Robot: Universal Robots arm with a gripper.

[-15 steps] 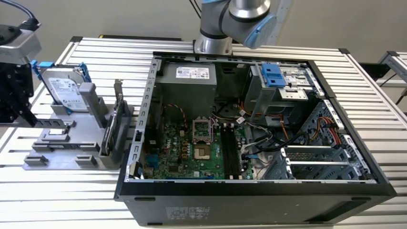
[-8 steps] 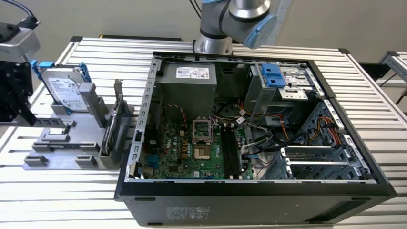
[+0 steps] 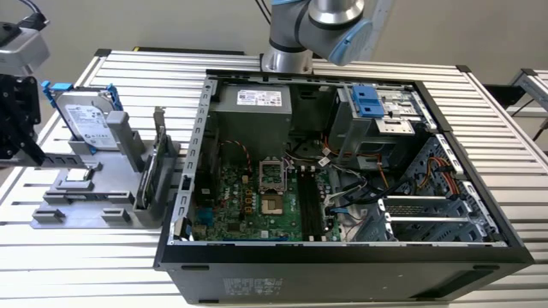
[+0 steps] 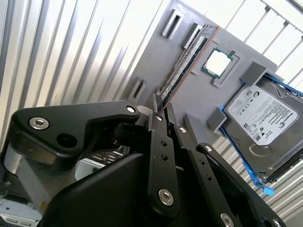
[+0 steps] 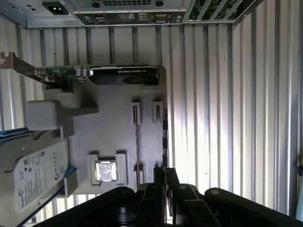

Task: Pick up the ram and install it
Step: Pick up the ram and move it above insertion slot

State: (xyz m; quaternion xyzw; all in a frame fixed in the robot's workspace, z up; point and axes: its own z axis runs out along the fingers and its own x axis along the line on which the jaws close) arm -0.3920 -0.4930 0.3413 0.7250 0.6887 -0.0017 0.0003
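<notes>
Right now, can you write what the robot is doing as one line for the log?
gripper: nearest the ram | ram: held in gripper above grey holder, not yet installed | computer case: open

Slim ram, standing on edge
</notes>
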